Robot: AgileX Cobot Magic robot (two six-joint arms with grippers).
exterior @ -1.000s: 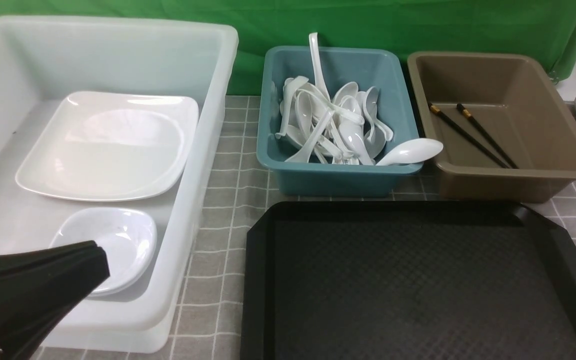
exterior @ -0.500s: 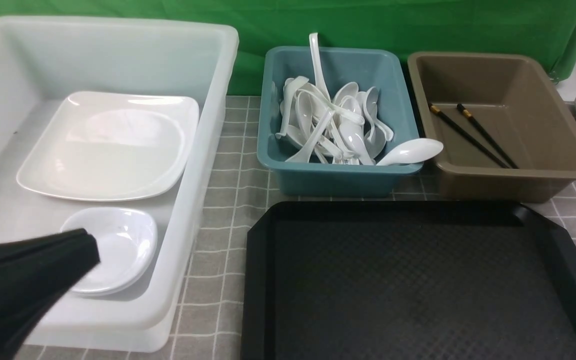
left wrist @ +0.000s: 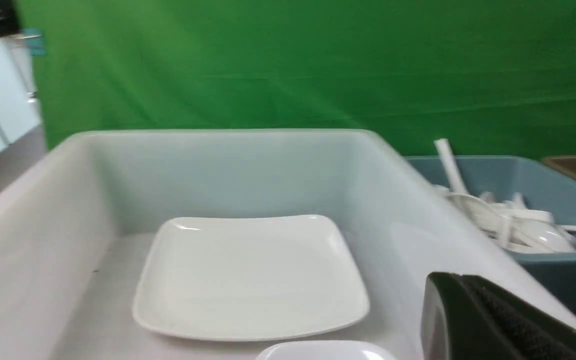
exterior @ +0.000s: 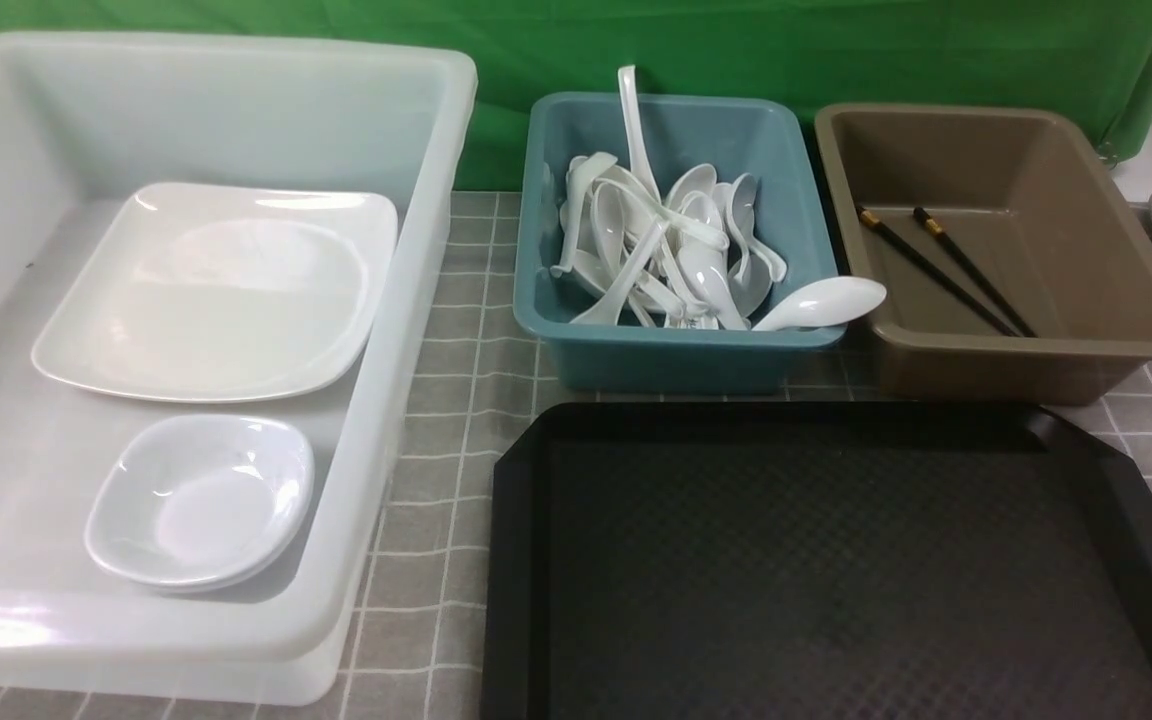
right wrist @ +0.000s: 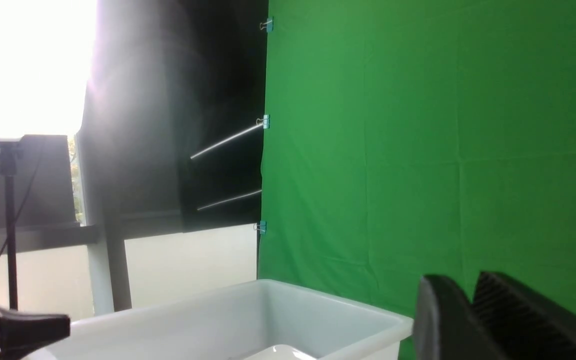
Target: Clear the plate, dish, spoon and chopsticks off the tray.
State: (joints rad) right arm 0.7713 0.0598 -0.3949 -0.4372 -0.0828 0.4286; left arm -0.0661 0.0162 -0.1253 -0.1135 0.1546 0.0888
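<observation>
My count from the front view: one tray (exterior: 836,560), bare; one plate (exterior: 211,290) and one small dish (exterior: 198,500) in the white tub (exterior: 396,300); two chopsticks (exterior: 946,270) in the brown tub (exterior: 1116,250); one spoon (exterior: 821,303) lying on the teal tub's (exterior: 676,360) rim, by a pile too tangled to count. Neither arm shows there. Left wrist view: left gripper (left wrist: 498,320) pressed closed, empty. Right wrist view: right gripper (right wrist: 473,295) with a narrow gap, empty.
</observation>
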